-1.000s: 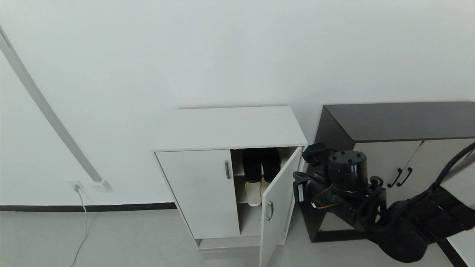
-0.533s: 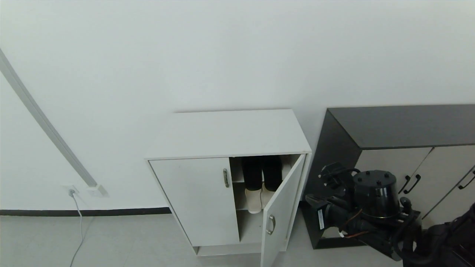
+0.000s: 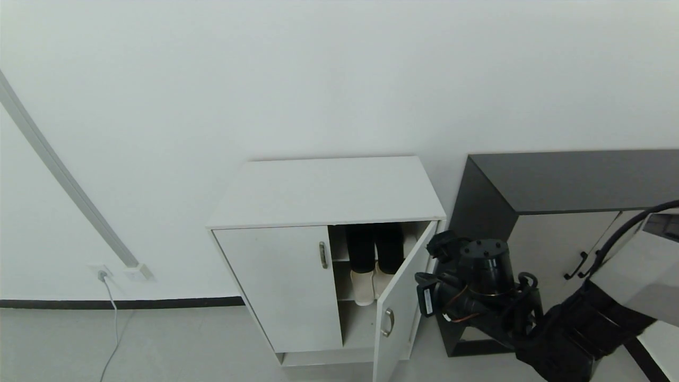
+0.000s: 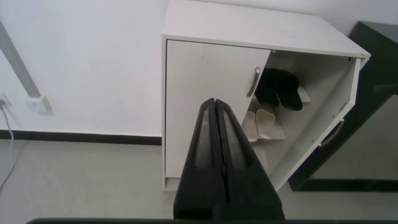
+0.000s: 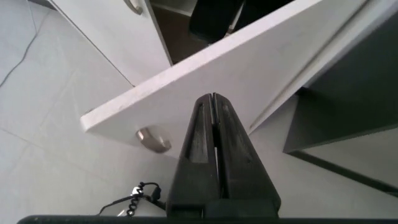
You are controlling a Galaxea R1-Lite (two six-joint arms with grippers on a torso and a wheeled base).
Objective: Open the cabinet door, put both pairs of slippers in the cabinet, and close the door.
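Both pairs are inside the cabinet [image 3: 323,191]. The black slippers [image 3: 374,246] are on the upper shelf and the pale slippers [image 3: 366,278] on the shelf below, behind the right door [image 3: 403,297], which stands about half open. The left door [image 3: 276,286] is shut.

In the last half second the right arm has swung left, from in front of the dark sideboard [image 3: 557,180] to just beside the right door's outer face. The door itself has hardly moved. The scene's earlier shift was the camera's.

The right tool [image 5: 214,99] is narrow, its fingers pressed together on nothing, and it points at that outer face. I cannot tell whether it touches. The left tool [image 4: 215,102] is likewise closed and empty, well back from the cabinet.

Stowing looks done, and only the closing push seems left.

A small white label [image 3: 426,302] on the right wrist is too small to read.
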